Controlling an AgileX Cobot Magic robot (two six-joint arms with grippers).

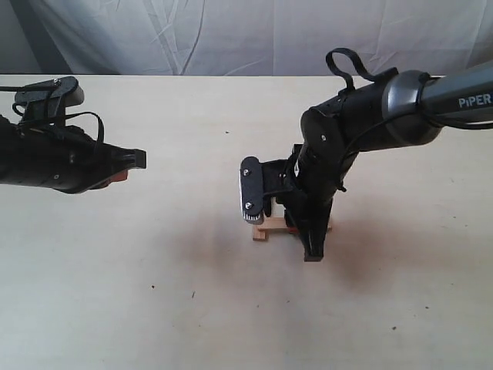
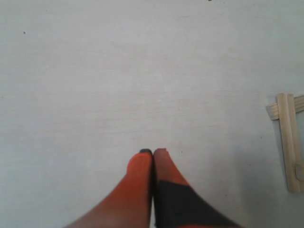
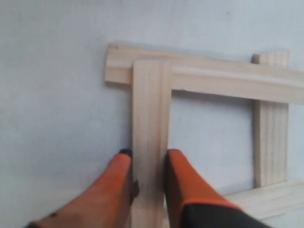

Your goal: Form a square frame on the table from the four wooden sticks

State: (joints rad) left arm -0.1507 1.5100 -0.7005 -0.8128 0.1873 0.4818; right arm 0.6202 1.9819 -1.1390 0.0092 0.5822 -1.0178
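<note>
Four light-tan wooden sticks lie as a rough square frame (image 3: 204,76) on the pale table (image 3: 57,95). My right gripper (image 3: 149,154) is shut on one stick (image 3: 151,118), its orange fingers pressing both sides; that stick's far end rests on a crossing stick (image 3: 228,78). In the exterior view the right arm covers most of the frame, leaving only small parts of it showing. My left gripper (image 2: 152,152) is shut with nothing in it, hovering over bare table at the left (image 1: 139,158). Part of the frame (image 2: 289,137) shows at the edge of the left wrist view.
A wrinkled grey cloth (image 1: 246,35) hangs behind the table's far edge. The table (image 1: 154,293) shows a few small dark specks. The right arm's silver camera mount (image 1: 251,189) sits just left of the frame.
</note>
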